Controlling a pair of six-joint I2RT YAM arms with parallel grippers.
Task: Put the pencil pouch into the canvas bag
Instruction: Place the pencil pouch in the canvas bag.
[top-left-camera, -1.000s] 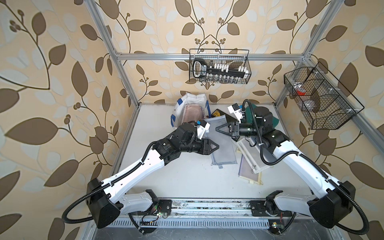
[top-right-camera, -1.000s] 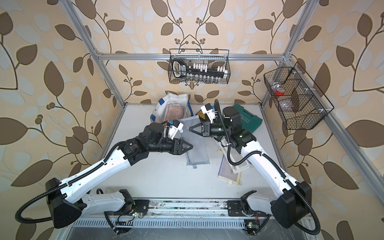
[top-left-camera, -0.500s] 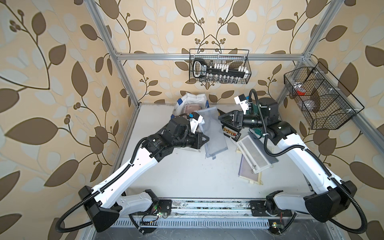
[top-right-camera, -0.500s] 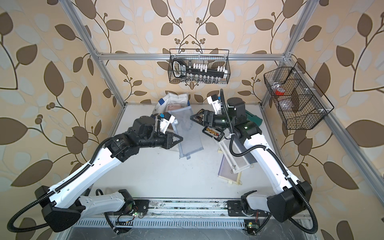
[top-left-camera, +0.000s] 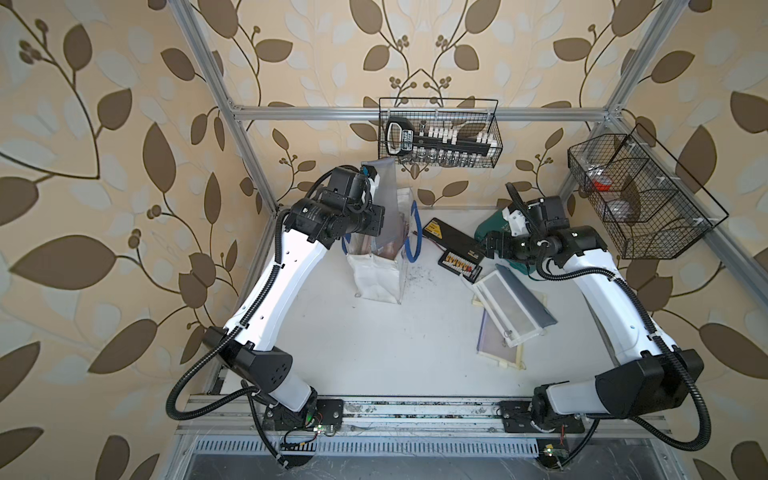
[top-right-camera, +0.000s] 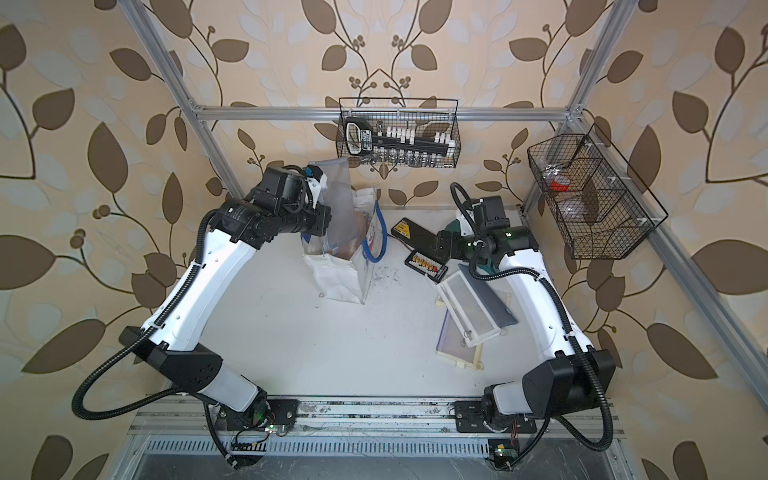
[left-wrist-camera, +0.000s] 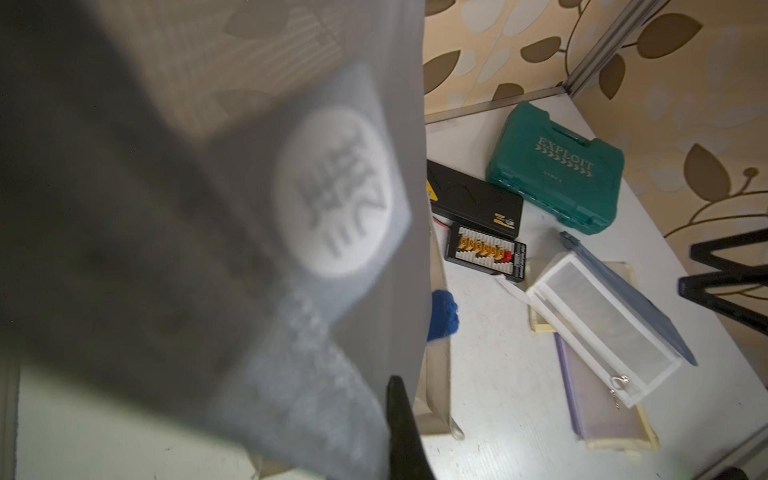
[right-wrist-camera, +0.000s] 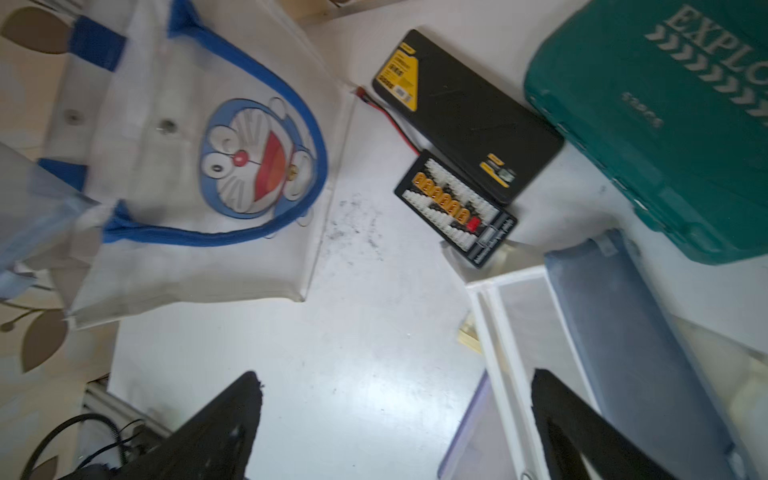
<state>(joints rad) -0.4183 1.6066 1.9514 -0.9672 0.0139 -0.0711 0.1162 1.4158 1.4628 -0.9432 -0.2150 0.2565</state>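
Both top views: high, from front, looking down on whole table (top-left-camera: 374, 340). Left wrist: close against pouch (left-wrist-camera: 187, 208). Both wrists share case (left-wrist-camera: 552, 166).

Tabletop with open room in the near middle, clutter at the far and right sides.
The white table (top-left-camera: 374, 353) is bare from its near edge to the middle. Far, left of centre, the upright canvas bag (top-left-camera: 376, 278) stands with a pencil pouch (top-left-camera: 388, 187) hanging over its mouth. On the right lie a green case (left-wrist-camera: 552, 166), black battery pack (left-wrist-camera: 473, 199), connector board (left-wrist-camera: 484, 251) and stacked pouches (left-wrist-camera: 602, 324). A wire basket (top-left-camera: 440, 100) overhangs the far wall.
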